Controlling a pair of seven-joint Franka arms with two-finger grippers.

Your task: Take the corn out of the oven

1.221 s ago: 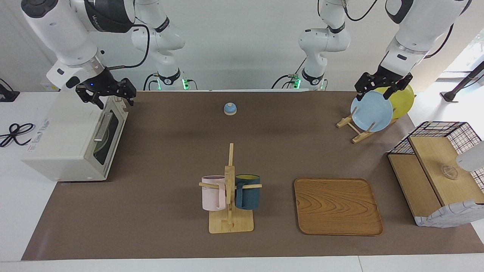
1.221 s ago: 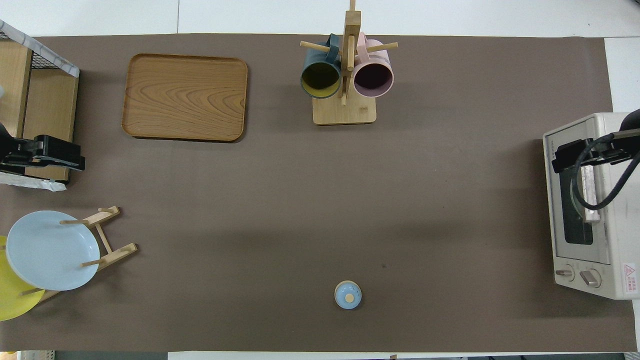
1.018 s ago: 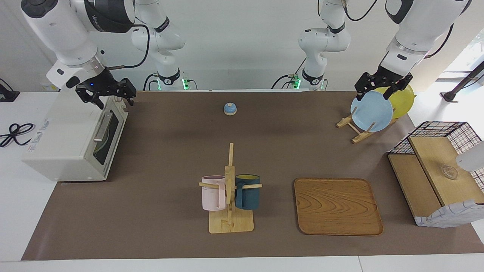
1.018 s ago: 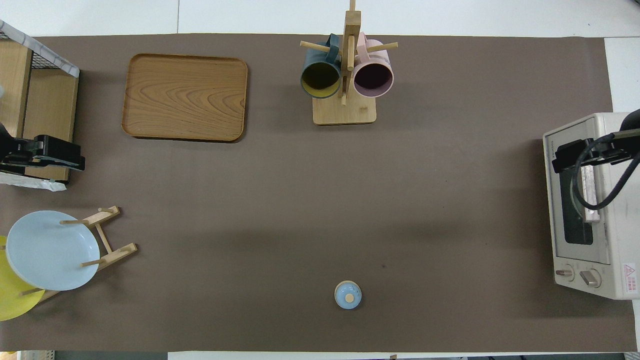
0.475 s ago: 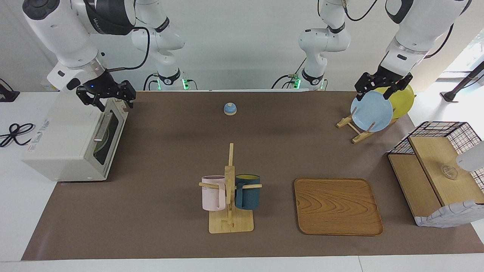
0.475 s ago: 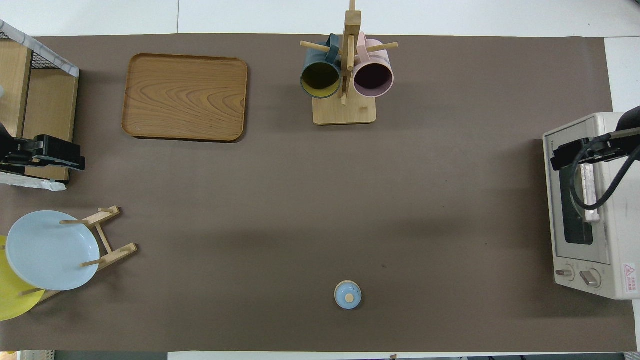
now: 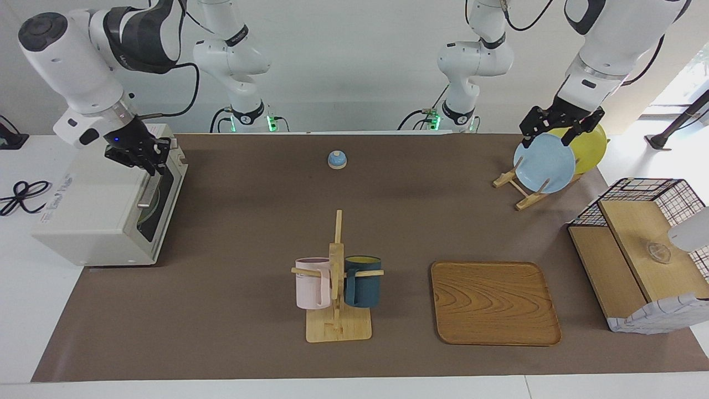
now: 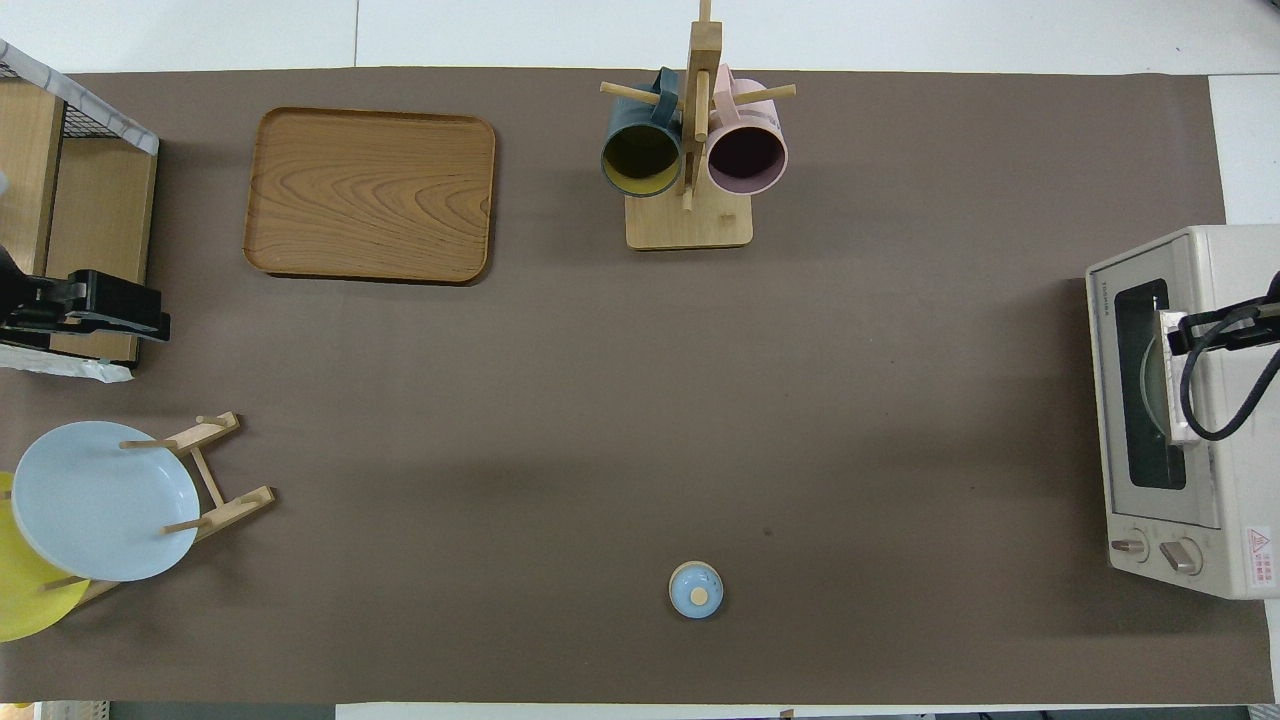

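Over the oven (image 7: 105,208) handle – right fingers (image 7: 150,164), pinched together.

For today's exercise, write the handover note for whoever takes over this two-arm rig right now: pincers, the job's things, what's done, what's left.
Right pincer: shut, at the top of the oven door by its handle.
Left pincer: open, waiting by the wooden shelf.
Oven: at the right arm's end of the table, door closed.
Corn: not visible; the door window shows only something round and pale.
Done: door handle reached.
Left: pull the door down, take the corn out.
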